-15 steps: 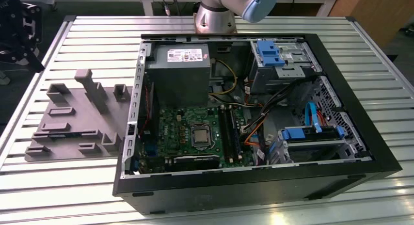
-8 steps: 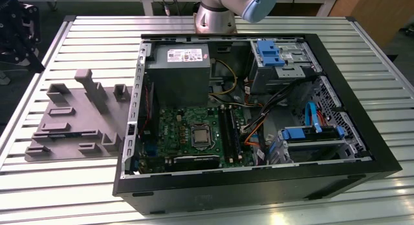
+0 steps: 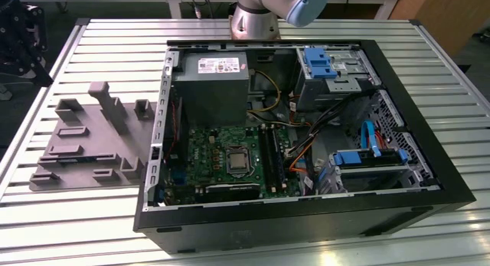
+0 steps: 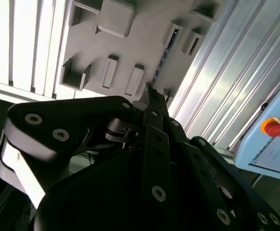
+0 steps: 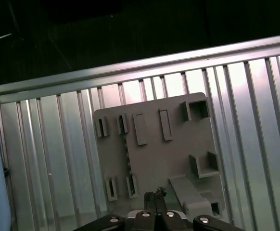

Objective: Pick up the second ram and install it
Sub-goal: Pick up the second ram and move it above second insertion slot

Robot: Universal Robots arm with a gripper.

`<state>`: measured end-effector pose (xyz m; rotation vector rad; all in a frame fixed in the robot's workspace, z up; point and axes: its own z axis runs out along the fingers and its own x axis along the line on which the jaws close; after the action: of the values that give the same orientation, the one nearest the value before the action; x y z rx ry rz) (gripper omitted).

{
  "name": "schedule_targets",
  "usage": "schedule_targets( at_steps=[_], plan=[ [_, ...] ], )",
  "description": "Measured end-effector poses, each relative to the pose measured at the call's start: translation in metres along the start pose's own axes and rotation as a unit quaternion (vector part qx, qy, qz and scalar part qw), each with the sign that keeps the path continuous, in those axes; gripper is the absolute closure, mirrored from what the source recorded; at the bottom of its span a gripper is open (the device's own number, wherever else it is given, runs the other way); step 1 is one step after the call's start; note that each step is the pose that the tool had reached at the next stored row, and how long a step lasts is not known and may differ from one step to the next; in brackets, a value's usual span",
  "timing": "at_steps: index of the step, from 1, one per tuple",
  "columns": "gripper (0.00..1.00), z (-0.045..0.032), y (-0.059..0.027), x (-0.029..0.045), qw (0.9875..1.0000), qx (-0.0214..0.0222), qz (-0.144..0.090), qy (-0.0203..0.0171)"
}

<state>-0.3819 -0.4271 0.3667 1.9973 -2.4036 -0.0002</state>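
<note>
The gripper point(image 5: 154, 194) hangs high over a grey holder block point(image 5: 178, 159) in the first wrist view; its two black fingertips are pressed together and there is nothing between them; in the second wrist view the gripper point(image 4: 149, 89) looks the same, with its tips closed to a point above the grey holder block point(image 4: 130, 43); the second ram point(image 5: 127, 156) stands on its thin edge in the block, with a small slot at each end; from above it looks like a thin dark line with little bumps; in the second wrist view the second ram point(image 4: 160, 61) shows a bit of blue-green near one end; the gripper does not touch it and is well apart from it, up in the air; the block lies flat on a table point(image 5: 58, 144) made of long shiny metal slats; a pale blue box point(image 4: 274, 144) with a red button point(image 4: 273, 128) is near the table's edge; in the exterior view the grey holder block point(image 3: 84, 143) lies just beside an open black computer case point(image 3: 306, 220), on the exterior view's left of it; inside the case are a green board point(image 3: 222, 157), a grey power box point(image 3: 210, 88), blue brackets point(image 3: 320, 62) and long black slots point(image 3: 272, 157); the robot arm point(image 3: 256, 16) stands behind the case at the far side of the table point(image 3: 115, 42)
</note>
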Motion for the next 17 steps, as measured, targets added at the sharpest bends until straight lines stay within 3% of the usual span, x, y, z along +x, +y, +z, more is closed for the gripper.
schedule_targets(
  at_steps=[1,3,5,6,11,17],
  plan=[
    [0.89,0.0,0.0,0.0,1.0,0.0,0.0,0.0],
    [0.77,0.0,0.0,0.0,1.0,0.0,0.0,0.0],
    [0.77,0.0,0.0,0.0,1.0,0.0,-0.001,0.0],
    [0.7,0.0001,0.0,0.0001,1.0,0.0001,-0.004,0.0],
    [0.7,0.0013,0.0001,0.0004,0.9995,0.0007,-0.032,0.0011],
    [0.7,0.0052,0.0013,0.0015,0.9994,0.0007,-0.034,0.0015]
  ],
)
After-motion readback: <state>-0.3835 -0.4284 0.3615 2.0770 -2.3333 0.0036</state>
